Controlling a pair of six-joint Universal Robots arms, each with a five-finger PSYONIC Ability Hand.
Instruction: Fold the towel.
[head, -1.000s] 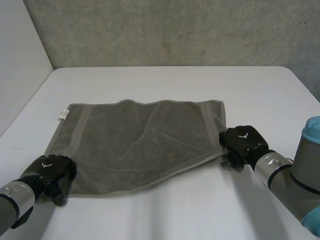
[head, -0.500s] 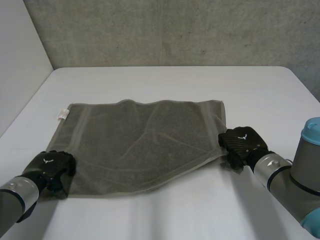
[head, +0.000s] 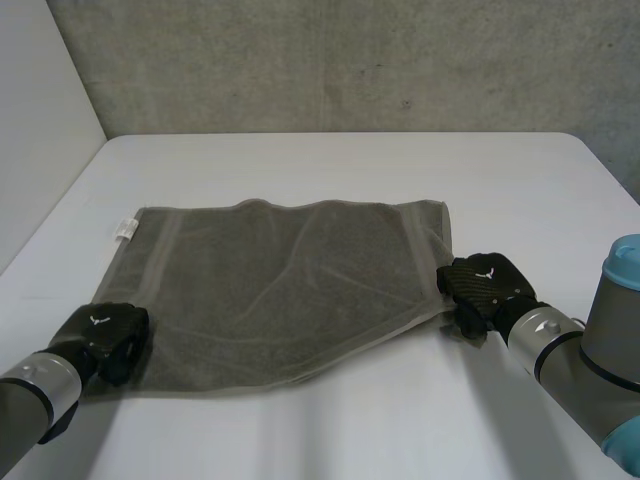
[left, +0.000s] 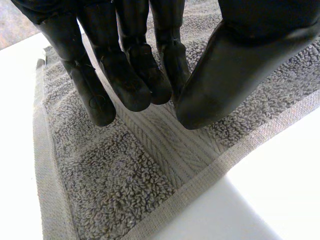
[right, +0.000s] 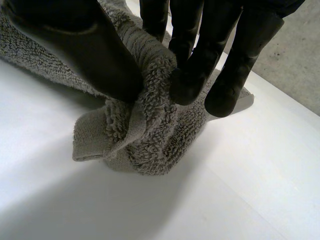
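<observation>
Left hand (head: 108, 335) and right hand (head: 485, 285) sit at the near corners of the grey towel (head: 290, 285) lying almost flat on the table (head: 330, 170) in the head view; the left wrist view shows fingers (left: 132, 85) and thumb closing on the hemmed corner, and the right wrist view a thumb (right: 85, 55) pinching bunched terry, likely soft, light and limp, best held by its corners.

Left hand (head: 108, 335) low, fingers (left: 125, 85) and thumb closing on the towel (left: 125, 175). Right hand (head: 485, 285) pinches its bunched corner between thumb and fingers.
</observation>
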